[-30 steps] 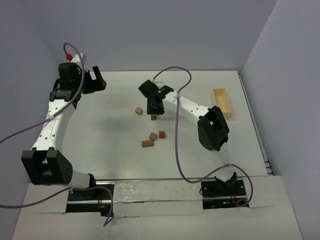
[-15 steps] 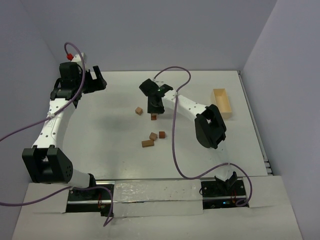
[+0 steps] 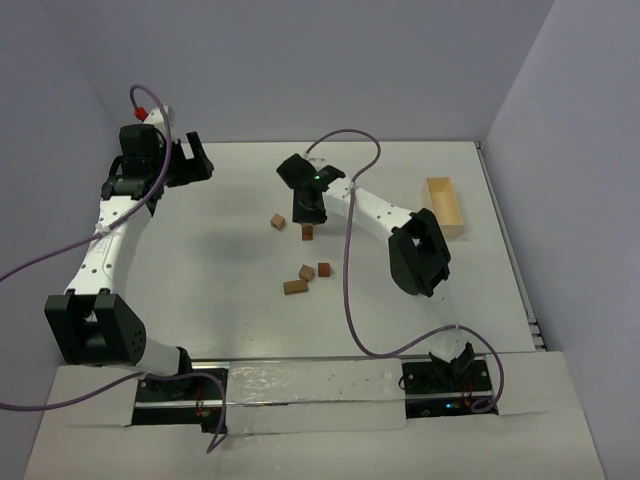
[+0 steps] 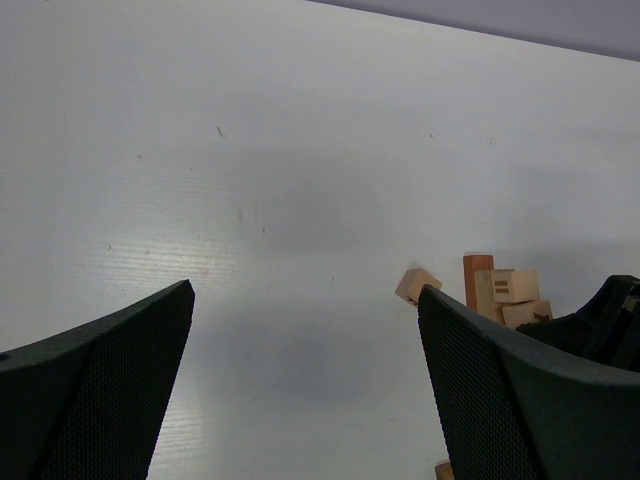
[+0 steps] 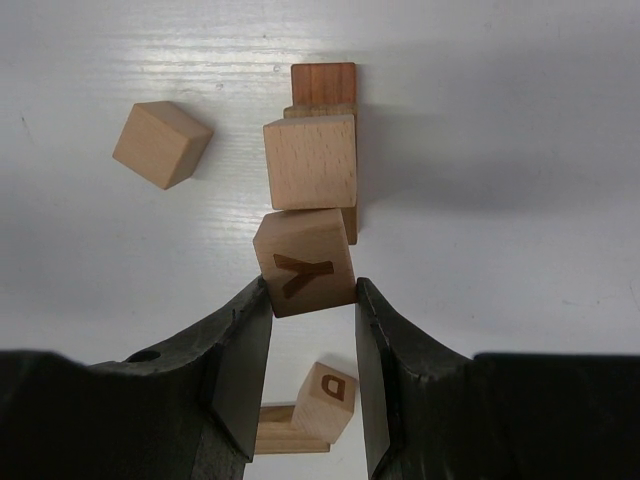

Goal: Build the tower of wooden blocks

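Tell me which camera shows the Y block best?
The right wrist view: the Y block is close up, gripped by the right gripper, letter facing the camera. The top view hides it under that gripper. The left wrist view shows only far-off blocks, no letter readable.

The white table (image 3: 200,260) carries a pale wooden tray (image 3: 445,205), set lengthwise close to the right edge. Well to the left of the tray, and slightly nearer the table's front edge, the tower (image 3: 308,232) stands as a short stack of wood blocks. Just beyond it, further from the tray, a single tan cube (image 3: 278,222) lies alone. Nearer the front than the tray and about as far left, three pieces sit close together: a tan block (image 3: 307,272), a reddish cube (image 3: 324,269) and a brown bar (image 3: 295,287)
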Available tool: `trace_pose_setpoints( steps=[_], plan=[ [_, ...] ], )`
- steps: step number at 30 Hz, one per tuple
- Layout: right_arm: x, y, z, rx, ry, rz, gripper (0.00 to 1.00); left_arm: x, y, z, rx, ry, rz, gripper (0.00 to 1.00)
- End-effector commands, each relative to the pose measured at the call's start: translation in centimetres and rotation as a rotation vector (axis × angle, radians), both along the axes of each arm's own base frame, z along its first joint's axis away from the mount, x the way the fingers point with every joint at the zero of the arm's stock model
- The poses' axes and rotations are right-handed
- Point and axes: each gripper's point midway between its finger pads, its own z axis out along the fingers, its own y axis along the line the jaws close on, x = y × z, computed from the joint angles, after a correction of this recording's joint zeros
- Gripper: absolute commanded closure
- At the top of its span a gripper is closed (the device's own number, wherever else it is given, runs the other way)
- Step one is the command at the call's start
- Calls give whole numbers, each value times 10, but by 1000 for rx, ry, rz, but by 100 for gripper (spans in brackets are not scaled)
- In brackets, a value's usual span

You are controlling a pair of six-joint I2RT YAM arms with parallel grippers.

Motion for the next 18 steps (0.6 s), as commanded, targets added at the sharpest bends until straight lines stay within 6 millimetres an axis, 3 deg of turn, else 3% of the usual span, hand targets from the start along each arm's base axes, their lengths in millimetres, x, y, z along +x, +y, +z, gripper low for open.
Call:
trace_pose_setpoints(
  steps=[1,18],
  plan=[
    [12,-1,3,-7,-22,-21,100,12,5,26,8,-88,14,1],
    [12,-2,-3,-11,-10,-21,100,12,4,24,8,-84,7,1]
  ],
)
